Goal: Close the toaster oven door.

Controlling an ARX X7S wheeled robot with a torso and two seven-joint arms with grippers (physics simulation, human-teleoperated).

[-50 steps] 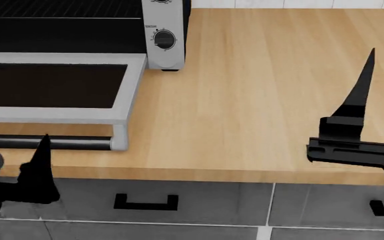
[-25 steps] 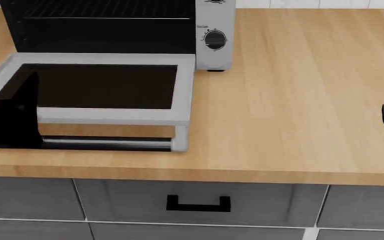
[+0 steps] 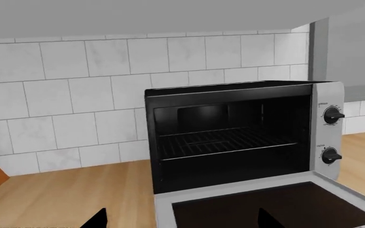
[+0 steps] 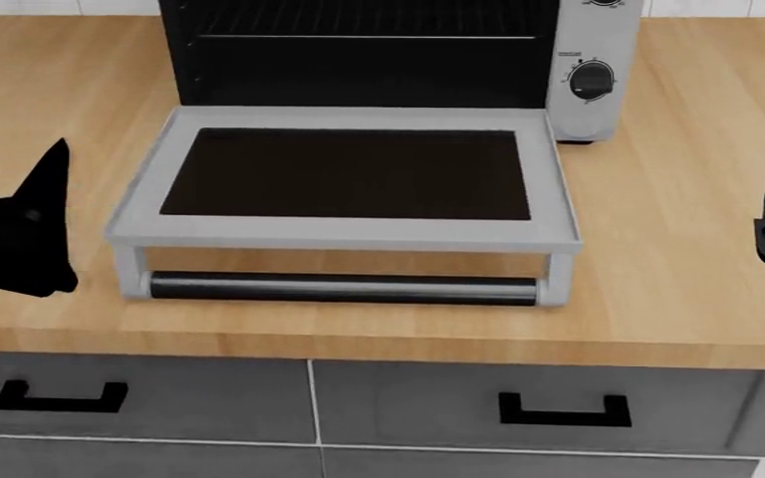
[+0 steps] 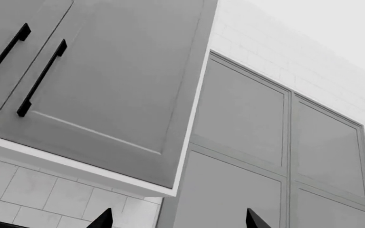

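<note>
A wooden countertop (image 4: 681, 299) is seen from above in the head view, with the toaster oven (image 4: 370, 50) set at its far side against a white tiled wall (image 3: 62, 95). The toaster oven door (image 4: 346, 179) is folded fully down, lying flat and level over the counter in front of the black cavity, its dark glass pane facing up. Its long dark bar handle (image 4: 343, 289) is carried on silver brackets along the near edge, close to the counter's front lip. A wire rack (image 3: 224, 142) is visible inside the cavity, and two black knobs (image 3: 330, 135) are set on the silver panel on the oven's right side.

The left gripper (image 3: 179, 221) is positioned to the left of the door, apart from it and not touching the frame or handle. Its two fingertips are spread wide in the left wrist view, with nothing between them, so it is released.

The right gripper (image 5: 177, 218) is placed at the right edge of the head view, well apart from the oven. Its camera is aimed upward at grey wall cabinets (image 5: 100, 80) with black handles, and its fingertips are likewise spread and empty.

Grey drawers (image 4: 542, 403) with black handles are set below the counter.
</note>
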